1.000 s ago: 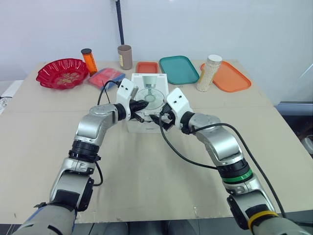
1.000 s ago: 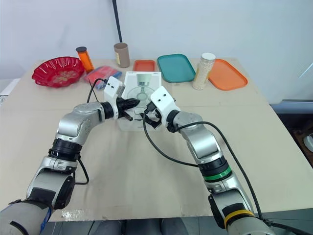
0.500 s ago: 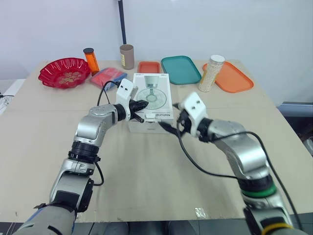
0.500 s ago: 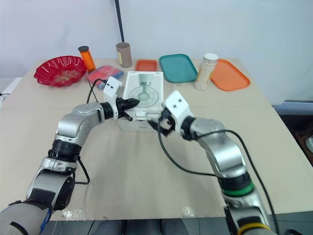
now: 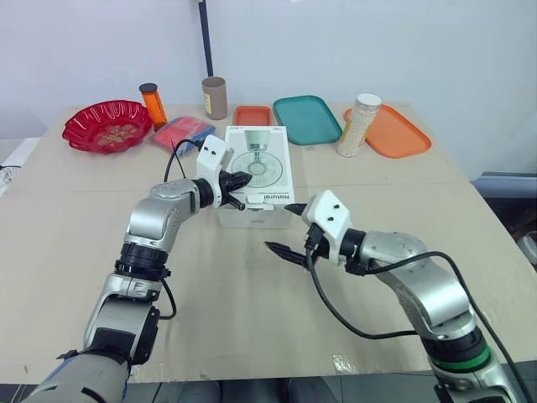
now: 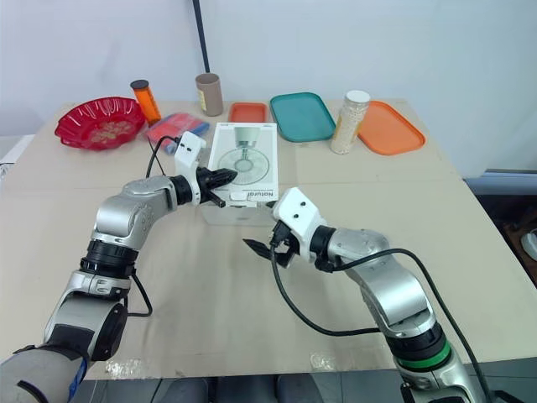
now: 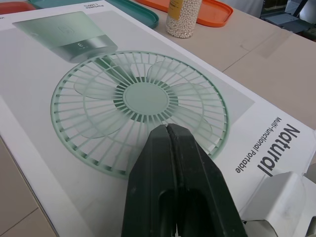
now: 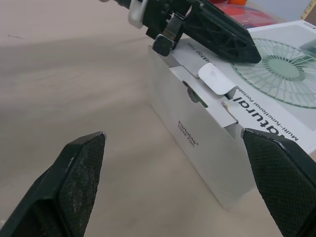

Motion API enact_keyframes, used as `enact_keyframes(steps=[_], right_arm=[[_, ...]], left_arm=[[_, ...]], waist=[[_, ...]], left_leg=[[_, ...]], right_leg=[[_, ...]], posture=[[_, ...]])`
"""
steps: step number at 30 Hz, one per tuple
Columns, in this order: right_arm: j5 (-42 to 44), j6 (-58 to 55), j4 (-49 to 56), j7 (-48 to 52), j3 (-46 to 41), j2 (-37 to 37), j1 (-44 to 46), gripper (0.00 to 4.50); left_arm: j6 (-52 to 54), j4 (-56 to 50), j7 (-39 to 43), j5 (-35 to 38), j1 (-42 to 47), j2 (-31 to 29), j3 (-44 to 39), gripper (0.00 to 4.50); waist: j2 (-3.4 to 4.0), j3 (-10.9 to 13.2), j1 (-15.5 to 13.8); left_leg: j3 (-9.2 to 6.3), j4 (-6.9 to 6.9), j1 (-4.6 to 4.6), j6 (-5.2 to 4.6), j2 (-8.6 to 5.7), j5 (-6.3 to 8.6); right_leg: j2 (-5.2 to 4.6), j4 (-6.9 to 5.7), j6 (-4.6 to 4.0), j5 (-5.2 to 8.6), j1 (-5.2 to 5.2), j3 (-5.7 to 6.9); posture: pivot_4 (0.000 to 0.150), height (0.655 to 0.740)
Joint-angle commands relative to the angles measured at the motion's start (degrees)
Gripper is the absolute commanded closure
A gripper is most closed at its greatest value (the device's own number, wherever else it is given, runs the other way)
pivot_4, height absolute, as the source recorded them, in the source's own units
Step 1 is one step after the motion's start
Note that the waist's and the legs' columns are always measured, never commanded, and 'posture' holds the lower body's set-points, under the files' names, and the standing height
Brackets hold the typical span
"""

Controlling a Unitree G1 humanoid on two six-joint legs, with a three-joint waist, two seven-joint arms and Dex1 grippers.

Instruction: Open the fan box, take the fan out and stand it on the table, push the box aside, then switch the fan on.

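Observation:
The white fan box [image 5: 256,168] lies flat mid-table, a fan picture [image 7: 138,98] on its lid. At its near end, the tuck flap [image 8: 213,78] sticks partly out. My left gripper [image 5: 245,179] is shut, and its tips [image 7: 169,129] rest on the lid near that end. My right gripper [image 5: 284,228] hovers over the table just in front of the box's near right corner. It is open wide, with its fingers [image 8: 81,182] far apart and nothing between them. The fan itself is hidden inside the box.
Along the back edge stand a red bowl [image 5: 107,124], an orange bottle [image 5: 153,102], a brown cup [image 5: 214,96], a small orange tray [image 5: 252,115], a teal tray [image 5: 308,117], a jar of white beads [image 5: 358,124] and an orange tray [image 5: 388,130]. A pink packet [image 5: 180,130] lies left of the box.
My right gripper has drawn back from the box's near end toward me and has stayed wide open. The left gripper has stayed shut on the lid.

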State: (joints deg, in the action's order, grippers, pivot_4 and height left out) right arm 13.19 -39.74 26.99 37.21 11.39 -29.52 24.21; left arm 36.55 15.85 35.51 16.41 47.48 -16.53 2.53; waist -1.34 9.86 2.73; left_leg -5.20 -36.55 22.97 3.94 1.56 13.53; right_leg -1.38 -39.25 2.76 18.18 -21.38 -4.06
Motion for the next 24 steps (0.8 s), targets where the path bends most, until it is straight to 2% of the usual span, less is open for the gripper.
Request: enact_keyframes(steps=[1,9,18,24], right_arm=[[-1.21,2.66,-1.28,-0.34,0.33,0.32,1.62,0.00],[-2.00,5.32,-4.19,0.65,1.15,0.36,0.43,0.00],[0.02,3.04,-0.52,3.55,2.90,-0.76,-4.85,0.00],[1.90,1.12,3.46,7.25,4.55,-4.47,-9.17,0.00]], left_arm=[[0.10,-1.77,0.21,0.07,0.26,-0.41,-0.38,4.44],[0.23,-1.92,0.04,0.06,0.36,-0.49,-0.49,4.44],[0.56,-2.02,-0.23,0.16,0.44,-0.29,-0.56,4.44],[0.66,-2.02,-0.35,0.04,0.56,-0.29,-0.60,4.44]], waist=[[0.00,0.00,-0.01],[0.00,0.00,-0.02],[0.00,0.00,-0.02],[0.00,0.00,-0.02]], left_leg=[[0.00,0.00,0.00,0.01,0.00,0.00],[-0.02,0.01,0.00,0.02,0.00,-0.01],[-0.05,0.00,0.00,0.04,-0.01,-0.02],[-0.06,0.01,0.01,0.03,-0.01,-0.01]], right_leg=[[0.00,0.00,0.00,0.00,0.00,0.00],[-0.01,0.00,0.00,0.00,0.00,0.01],[0.00,-0.02,0.00,0.00,0.01,0.04],[0.00,0.01,0.00,0.00,0.02,0.04]], posture=[[0.150,0.7400],[0.150,0.7400],[0.150,0.7400],[0.150,0.7400]])
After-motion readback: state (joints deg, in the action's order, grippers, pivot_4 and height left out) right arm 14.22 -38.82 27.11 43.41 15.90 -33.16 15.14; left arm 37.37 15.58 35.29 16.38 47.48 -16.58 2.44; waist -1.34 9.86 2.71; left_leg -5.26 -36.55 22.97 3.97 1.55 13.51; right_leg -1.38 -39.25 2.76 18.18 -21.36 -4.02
